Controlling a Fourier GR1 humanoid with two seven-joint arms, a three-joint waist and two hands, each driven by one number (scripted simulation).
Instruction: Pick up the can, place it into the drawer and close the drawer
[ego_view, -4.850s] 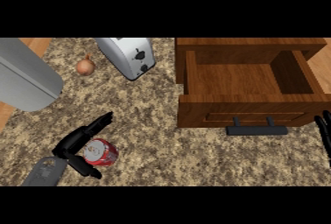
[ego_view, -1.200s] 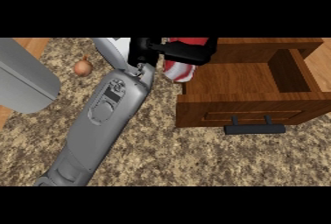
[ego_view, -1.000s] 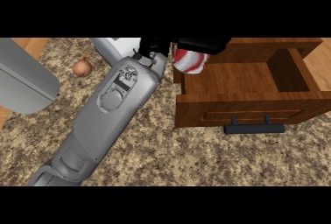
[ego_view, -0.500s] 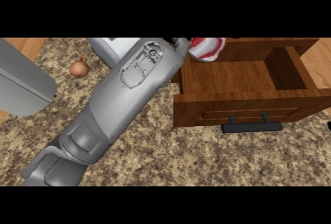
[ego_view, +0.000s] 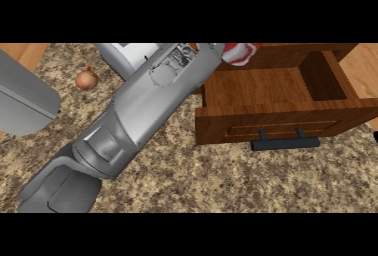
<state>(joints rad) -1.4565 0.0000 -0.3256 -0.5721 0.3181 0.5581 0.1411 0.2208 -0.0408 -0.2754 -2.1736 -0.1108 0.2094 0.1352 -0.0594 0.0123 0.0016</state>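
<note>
The red and white can shows partly at the view's top edge, over the back left corner of the open wooden drawer. My left forearm stretches from the lower left up to the can. The left hand is almost wholly cut off by the top edge, and the can stays at the wrist's end, carried in the air. The drawer's inside is bare wood, and its black handle faces me. My right hand just shows at the right edge.
A white toaster stands at the back, half hidden by the forearm. A brown onion lies to its left. A large grey rounded vessel fills the left edge. The granite counter spreads in front of the drawer.
The left arm has stretched further up and to the right, taking the can from beside the toaster to the drawer's back left corner. The hand has passed out of view.
</note>
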